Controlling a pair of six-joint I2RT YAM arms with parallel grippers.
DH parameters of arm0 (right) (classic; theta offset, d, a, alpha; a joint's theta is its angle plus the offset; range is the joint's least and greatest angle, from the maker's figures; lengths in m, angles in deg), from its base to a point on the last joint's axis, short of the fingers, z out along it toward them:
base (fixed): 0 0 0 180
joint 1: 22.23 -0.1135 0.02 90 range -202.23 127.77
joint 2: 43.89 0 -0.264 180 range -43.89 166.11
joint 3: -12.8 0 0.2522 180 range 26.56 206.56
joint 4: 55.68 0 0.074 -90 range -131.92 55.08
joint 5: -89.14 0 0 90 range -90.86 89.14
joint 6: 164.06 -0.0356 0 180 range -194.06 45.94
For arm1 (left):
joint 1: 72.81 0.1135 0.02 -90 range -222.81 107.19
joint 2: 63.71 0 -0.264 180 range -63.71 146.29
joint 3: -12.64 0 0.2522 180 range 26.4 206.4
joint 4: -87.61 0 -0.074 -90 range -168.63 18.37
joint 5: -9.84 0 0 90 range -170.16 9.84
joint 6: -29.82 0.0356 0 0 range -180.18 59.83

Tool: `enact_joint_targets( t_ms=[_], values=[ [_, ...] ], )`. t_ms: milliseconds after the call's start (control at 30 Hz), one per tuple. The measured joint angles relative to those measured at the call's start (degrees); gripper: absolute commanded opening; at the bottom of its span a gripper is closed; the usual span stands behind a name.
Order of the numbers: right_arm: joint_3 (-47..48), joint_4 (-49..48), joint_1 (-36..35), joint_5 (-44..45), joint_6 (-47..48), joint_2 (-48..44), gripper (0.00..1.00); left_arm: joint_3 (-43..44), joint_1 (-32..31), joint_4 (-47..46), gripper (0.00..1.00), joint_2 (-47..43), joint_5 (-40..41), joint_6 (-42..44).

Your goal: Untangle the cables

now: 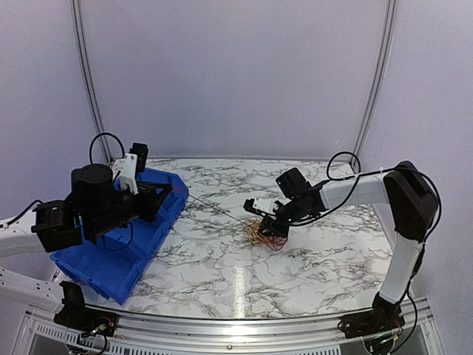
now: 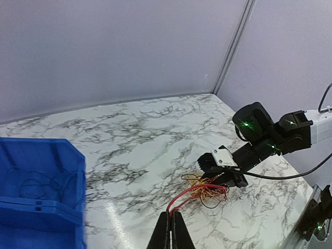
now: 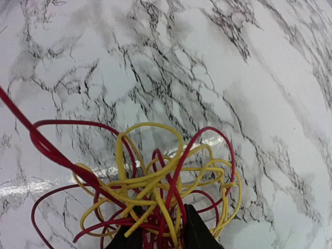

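Left end effector (image 2: 171,217) and right end effector (image 3: 162,229) pinch cables (image 2: 207,191) on marbled table (image 1: 222,275) (pale walls (image 1: 236,74)).

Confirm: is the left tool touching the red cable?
Touching. Left wrist view: the red cable runs from the tangle straight into the closed fingertips of the left tool, pinched between them.

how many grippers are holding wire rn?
2: left gripper shut on a red wire running to the tangle; right gripper pinching the tangle itself.
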Motion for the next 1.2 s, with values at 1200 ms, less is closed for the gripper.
enact_joint_targets(
  t_ms=[1200],
  values=[
    [-1.4,8.1,-2.2,8.9,5.1,-18.4,0.62,5.0,0.2,11.3,0.10,-4.3,5.5,1.5]
  ],
)
